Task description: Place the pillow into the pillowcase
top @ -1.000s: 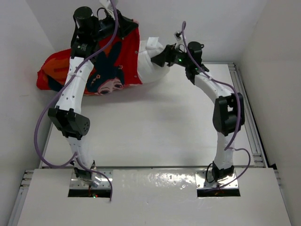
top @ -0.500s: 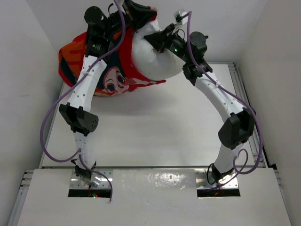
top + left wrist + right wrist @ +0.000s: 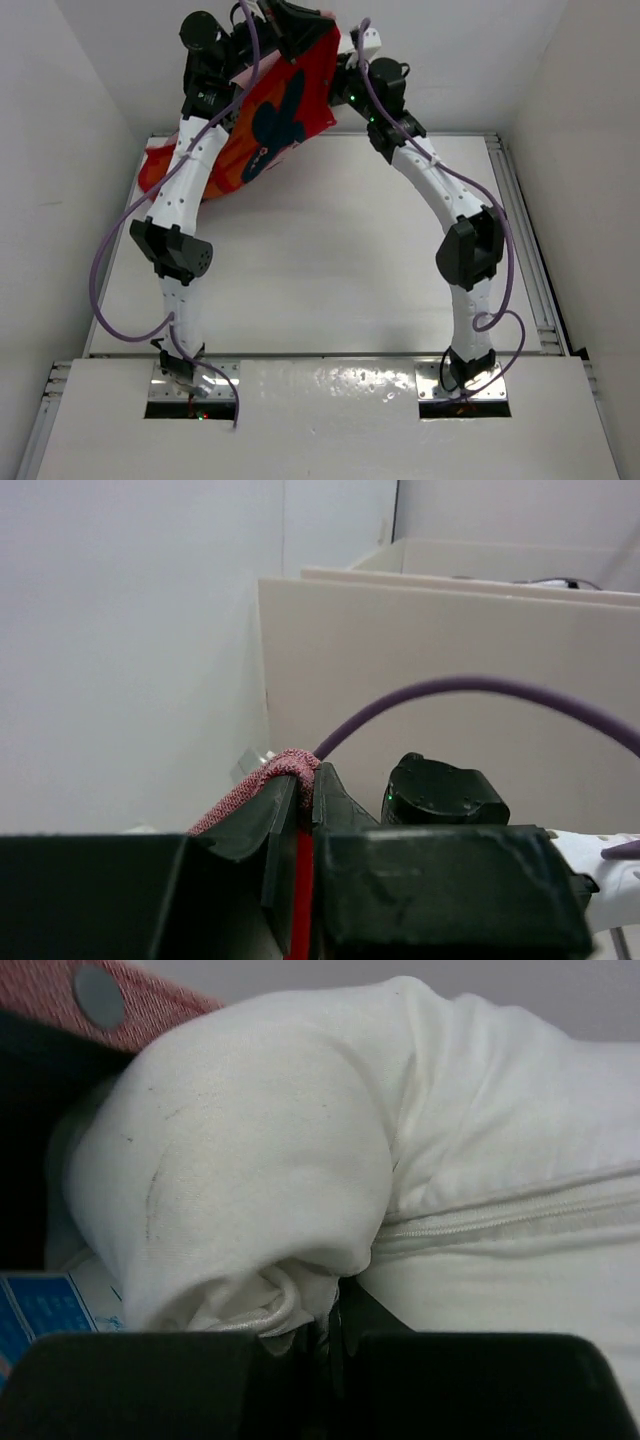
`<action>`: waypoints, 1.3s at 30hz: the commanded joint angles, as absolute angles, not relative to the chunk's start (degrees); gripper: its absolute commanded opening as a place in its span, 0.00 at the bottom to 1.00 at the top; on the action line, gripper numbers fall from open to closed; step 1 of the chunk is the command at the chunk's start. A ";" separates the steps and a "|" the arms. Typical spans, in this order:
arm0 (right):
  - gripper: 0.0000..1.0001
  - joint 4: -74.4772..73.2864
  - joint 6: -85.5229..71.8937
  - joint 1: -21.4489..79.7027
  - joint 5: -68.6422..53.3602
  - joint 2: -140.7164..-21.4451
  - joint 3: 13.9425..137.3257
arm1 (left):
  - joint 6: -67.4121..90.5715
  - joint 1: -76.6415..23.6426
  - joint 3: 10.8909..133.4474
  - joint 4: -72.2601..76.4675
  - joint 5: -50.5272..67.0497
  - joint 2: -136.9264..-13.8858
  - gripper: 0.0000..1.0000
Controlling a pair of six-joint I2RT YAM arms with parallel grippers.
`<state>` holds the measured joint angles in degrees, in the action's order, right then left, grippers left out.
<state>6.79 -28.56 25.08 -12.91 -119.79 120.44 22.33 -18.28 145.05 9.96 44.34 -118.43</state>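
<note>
Fingers of your left gripper [image 3: 300,795] clamp the pillowcase [image 3: 250,795] hem, holding it high by the far wall [image 3: 460,60], probably so it hangs open. Right gripper [image 3: 330,1335] pinches a bunched pillow [image 3: 250,1160] corner beside it, likely to feed it in.

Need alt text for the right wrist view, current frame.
A plump white pillow fills almost the whole frame, with a bunched fold of its fabric pinched in the shut right end effector at the bottom edge. A strip of the pillowcase, dull pink and woven, crosses the top left corner.
</note>
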 commanded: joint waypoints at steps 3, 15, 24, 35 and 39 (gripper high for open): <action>0.17 -5.02 -18.55 28.40 -15.55 -116.21 110.93 | 19.96 -18.11 151.53 16.27 39.21 -113.12 0.00; 0.99 16.23 -45.33 0.27 -39.44 -91.85 87.74 | 7.30 -9.06 147.22 5.89 24.17 -109.25 0.00; 0.30 15.13 -23.22 -2.90 -40.01 -89.55 66.82 | 9.66 -7.47 149.50 9.66 26.45 -108.11 0.00; 0.78 63.79 -46.30 8.26 -39.72 -117.31 72.83 | 13.45 -7.47 150.47 13.36 29.27 -105.47 0.00; 0.79 61.72 -47.56 11.77 -40.87 -127.69 89.95 | 13.01 -7.82 150.21 11.69 29.79 -104.42 0.00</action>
